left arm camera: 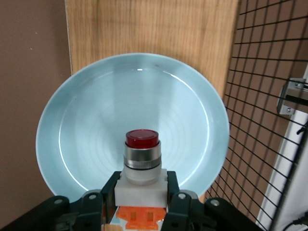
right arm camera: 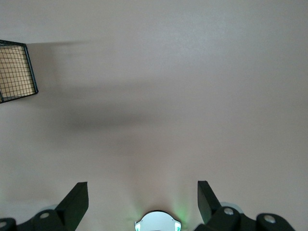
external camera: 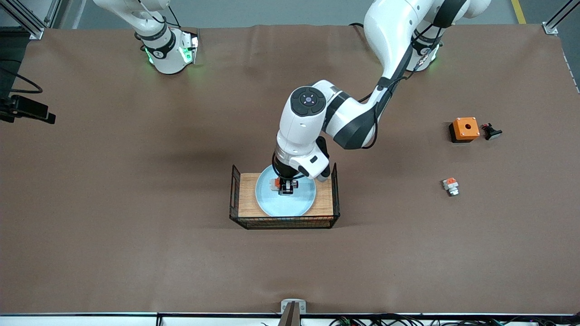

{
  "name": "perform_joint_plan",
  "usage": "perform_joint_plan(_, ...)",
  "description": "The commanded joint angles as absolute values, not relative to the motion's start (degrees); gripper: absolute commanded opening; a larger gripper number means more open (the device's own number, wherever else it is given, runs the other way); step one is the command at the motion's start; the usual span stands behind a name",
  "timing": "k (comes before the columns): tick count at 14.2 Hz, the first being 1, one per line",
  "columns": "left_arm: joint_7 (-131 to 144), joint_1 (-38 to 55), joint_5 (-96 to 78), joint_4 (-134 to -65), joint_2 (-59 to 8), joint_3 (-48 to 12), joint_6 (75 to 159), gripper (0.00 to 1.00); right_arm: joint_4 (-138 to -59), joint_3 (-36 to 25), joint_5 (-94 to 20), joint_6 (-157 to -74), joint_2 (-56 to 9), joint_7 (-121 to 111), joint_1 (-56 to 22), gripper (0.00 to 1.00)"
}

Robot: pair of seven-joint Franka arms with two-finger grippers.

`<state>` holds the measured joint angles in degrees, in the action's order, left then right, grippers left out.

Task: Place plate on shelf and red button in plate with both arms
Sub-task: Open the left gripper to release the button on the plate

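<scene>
The pale blue plate (external camera: 292, 206) lies on the wooden floor of a black wire basket (external camera: 283, 222) in the middle of the table. My left gripper (external camera: 286, 189) is over about the middle of the plate and is shut on the red button (external camera: 275, 183). In the left wrist view the fingers (left arm camera: 179, 192) clamp the button's white block (left arm camera: 142, 185), with its red cap (left arm camera: 142, 138) pointing out over the plate (left arm camera: 96, 120). I cannot tell whether the button touches the plate. My right gripper (right arm camera: 143, 197) is open and empty over bare table near its own base.
The basket's wire wall (left arm camera: 269, 96) stands close beside the plate, and a corner of the basket (right arm camera: 17, 72) shows in the right wrist view. Toward the left arm's end lie an orange box with a hole (external camera: 464, 129), a small black part (external camera: 491, 132) and a small orange-and-white block (external camera: 450, 185).
</scene>
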<state>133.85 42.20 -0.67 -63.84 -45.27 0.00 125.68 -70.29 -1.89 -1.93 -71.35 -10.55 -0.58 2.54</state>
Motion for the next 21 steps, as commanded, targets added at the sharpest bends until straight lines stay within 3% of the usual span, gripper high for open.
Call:
perform_joint_plan(1, 132.72, 42.8, 0.79, -61.87, -47.02, 0.97, 124.54, 0.31, -78.46, -1.14, -2.37, -75.66, -4.76, -0.88, 2.99, 1.0)
perform_joint_plan(5, 131.22, 42.63, 0.88, -61.87, -47.81, 1.32, 124.63, 0.31, -86.21, -1.4, -1.41, -81.29, 0.96, -0.97, 0.8, 1.0)
perform_joint_plan(11, 130.25, 42.54, 1.05, -61.96, -48.43, 1.32, 124.63, 0.32, -86.48, -5.44, -0.44, -82.79, 1.32, -0.97, -2.11, 1.0)
perform_joint_plan(12, 130.17, 42.45, 1.05, -61.96, -48.43, 1.32, 124.63, 0.39, -86.66, -6.23, -0.53, -82.79, 1.41, -1.14, -2.37, 1.0)
perform_joint_plan(13, 129.82, 42.45, 1.05, -61.96, -48.34, 1.32, 124.63, 0.53, -86.66, -7.02, -0.7, -82.88, 1.41, -1.23, -2.81, 1.0)
perform_joint_plan(14, 129.21, 42.36, 0.97, -61.96, -48.17, 1.32, 124.63, 0.76, -86.66, -7.03, -0.7, -82.97, 1.41, -1.32, -2.81, 1.0)
perform_joint_plan(16, 129.02, 42.19, 1.05, -61.96, -47.55, 1.32, 124.54, 0.96, -86.75, -7.03, -0.7, -82.97, 1.76, -1.32, -2.99, 1.0)
perform_joint_plan(21, 128.67, 41.05, 1.05, -61.87, -43.34, 1.14, 117.79, 0.99, -91.57, -7.03, -0.79, -85.86, 5.09, -1.32, -2.9, 1.0)
